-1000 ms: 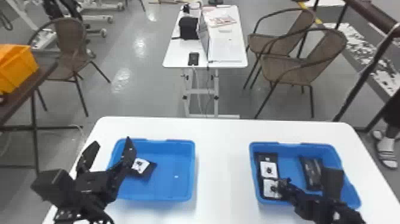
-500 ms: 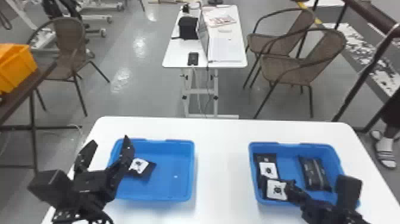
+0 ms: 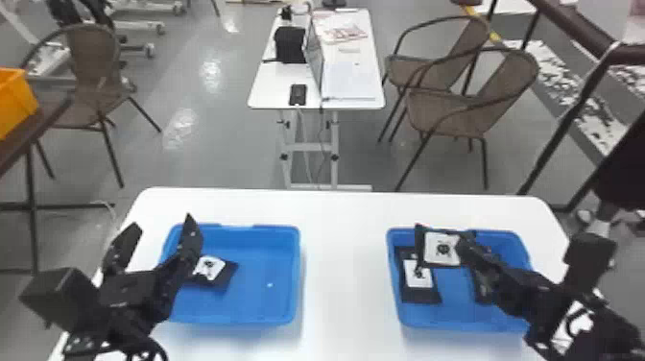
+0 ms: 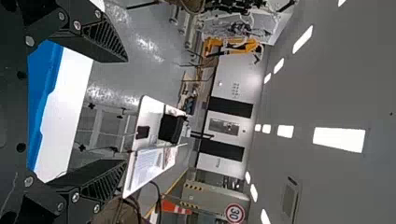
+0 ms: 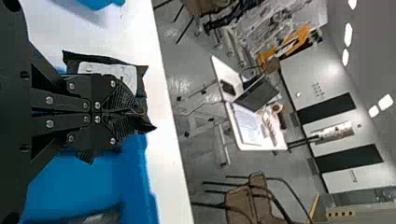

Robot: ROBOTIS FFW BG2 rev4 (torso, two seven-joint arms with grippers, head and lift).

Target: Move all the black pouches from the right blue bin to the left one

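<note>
the left arm reaches in from the bottom edge, its end effector (image 3: 160, 223) aimed forward by the left wall of the left bin (image 3: 249, 307), fingers spread wide with nothing between them. the right arm slants in from the lower right, its end effector (image 3: 463, 249) pinching a black pouch (image 3: 442, 248) over the right bin (image 3: 456, 312); that pouch overlaps the bin's far rim in the head view. one pouch (image 3: 209, 270) lies in the left bin near its left wall, with bare blue floor to the right of it. between the bins runs an open strip of white desk (image 3: 345, 269). in the right bin a second pouch (image 3: 418, 281) lies by the left wall, and a third (image 3: 482, 288) is partly hidden by the arm. the left wrist view shows the gap between the fingers and, past them, an orange cone (image 4: 175, 208). the right wrist view shows both fingers closed together, the pouch crumpled and sticking out around them, and a laptop's dark screen (image 5: 257, 97) on the table farther off.
</note>
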